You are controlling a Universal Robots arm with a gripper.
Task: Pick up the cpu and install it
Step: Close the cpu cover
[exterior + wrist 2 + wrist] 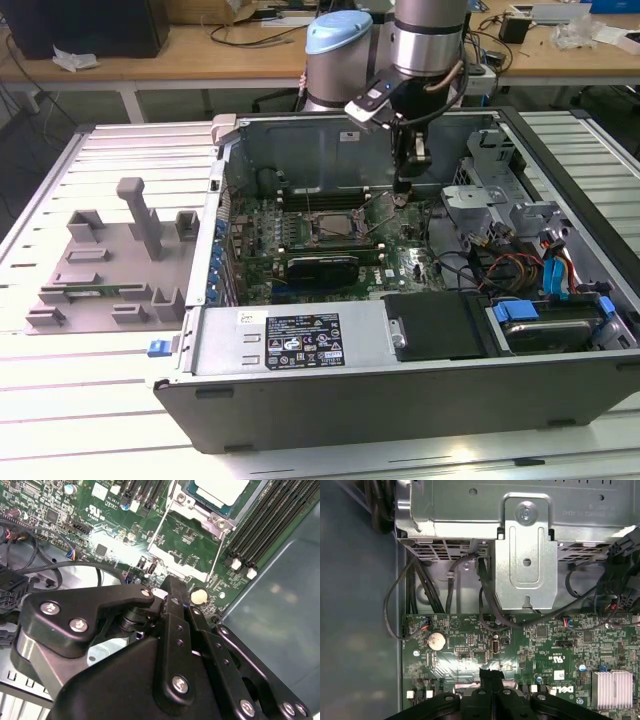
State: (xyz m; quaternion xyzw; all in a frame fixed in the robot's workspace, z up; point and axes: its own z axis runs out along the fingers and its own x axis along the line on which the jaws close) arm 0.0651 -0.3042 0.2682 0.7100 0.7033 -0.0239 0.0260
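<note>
The cpu (pixel 222 489), a silvery square plate with a darker rim, lies flat in the socket (pixel 335 226) on the green motherboard (pixel 300 215) inside the open computer case (pixel 400 390). The socket's metal frame (pixel 182 562) is swung open and lies over the board toward the gripper. My gripper (pixel 402 195) reaches down into the case beside the socket, on the exterior view's right of it. In both wrist views its black fingers (pixel 170 587) (pixel 492 674) are pressed together with nothing seen between them, their tips just above the board near the edge of the open frame.
A grey plastic tray (pixel 100 270) with blocky posts lies to the exterior view's left of the case. A metal drive cage (pixel 480 200) and bundled cables (pixel 520 265) crowd the case's right side. Memory slots (pixel 260 525) run beside the socket. A coin battery (pixel 436 640) sits close to the fingertips.
</note>
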